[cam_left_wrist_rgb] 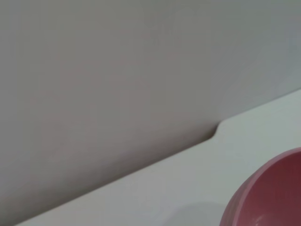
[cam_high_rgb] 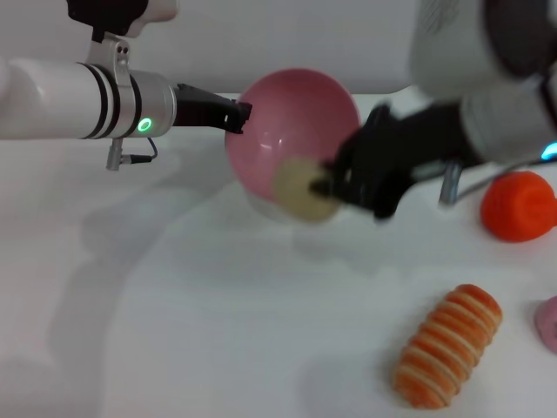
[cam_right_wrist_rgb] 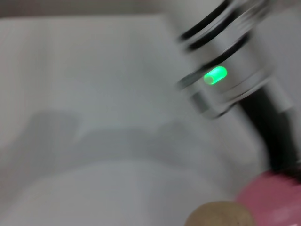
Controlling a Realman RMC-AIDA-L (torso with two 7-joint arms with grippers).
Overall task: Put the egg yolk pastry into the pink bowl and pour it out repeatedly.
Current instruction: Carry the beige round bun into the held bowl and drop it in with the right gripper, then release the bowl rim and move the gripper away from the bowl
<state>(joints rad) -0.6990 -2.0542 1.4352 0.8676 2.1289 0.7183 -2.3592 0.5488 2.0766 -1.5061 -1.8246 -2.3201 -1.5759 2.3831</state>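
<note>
The pink bowl (cam_high_rgb: pixel 287 122) is tipped on its side above the table, its opening facing the camera. My left gripper (cam_high_rgb: pixel 237 117) is shut on its left rim. The egg yolk pastry (cam_high_rgb: pixel 300 187), a pale cream lump, sits at the bowl's lower rim, and my right gripper (cam_high_rgb: pixel 326 185) is shut on it from the right. The left wrist view catches only an edge of the bowl (cam_left_wrist_rgb: pixel 273 193). The right wrist view has the pastry (cam_right_wrist_rgb: pixel 218 214) beside the bowl (cam_right_wrist_rgb: pixel 273 202), with the left arm's wrist (cam_right_wrist_rgb: pixel 225 70) beyond.
An orange-red rounded object (cam_high_rgb: pixel 520 206) lies at the right of the white table. An orange-and-cream striped roll (cam_high_rgb: pixel 448 346) lies at the front right. A pink item (cam_high_rgb: pixel 548 322) shows at the right edge.
</note>
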